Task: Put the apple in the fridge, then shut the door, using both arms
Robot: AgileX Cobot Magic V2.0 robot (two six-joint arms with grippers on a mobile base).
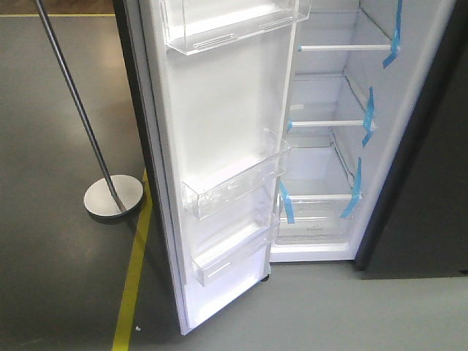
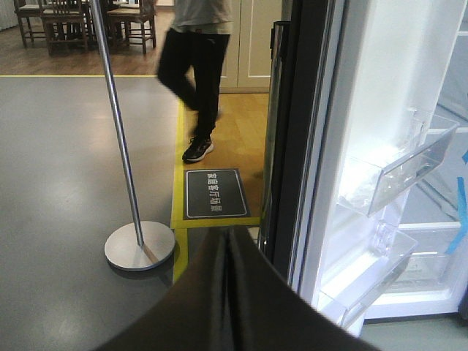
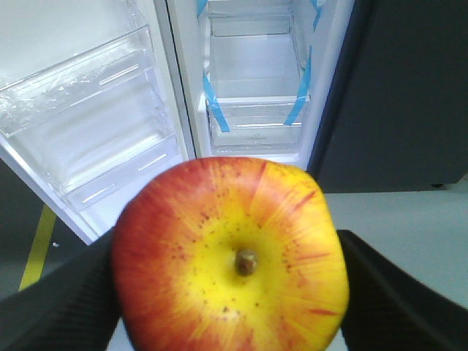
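Apple (image 3: pixel 230 256) gripped tight in the right gripper (image 3: pixel 230 292), with one black finger (image 3: pixel 58 303) on each side. Red skin, yellow patch round the little brown stem, stem end facing the camera. Not yet inside the fridge (image 1: pixel 420 95); up in the air out in front of it, facing the lower shelves.

Left gripper (image 2: pixel 229 252) out by the edge of the door (image 1: pixel 219 110), fingers pressed flat together with nothing between them.

Door wide open, white inside, with clear bins (image 1: pixel 234 186) stuck on it. White shelves (image 1: pixel 344 48) inside the fridge, with blue tape (image 1: pixel 368 117) on their corners. Dark grey unit (image 1: pixel 431 183) right beside the fridge.

On the grey floor, left of the door: a shiny pole on a round base (image 1: pixel 113 196), a yellow line (image 1: pixel 131 278), and a dark sign (image 2: pixel 214 194) lying flat. Farther back, a person in black trousers (image 2: pixel 194 66), head out of view.
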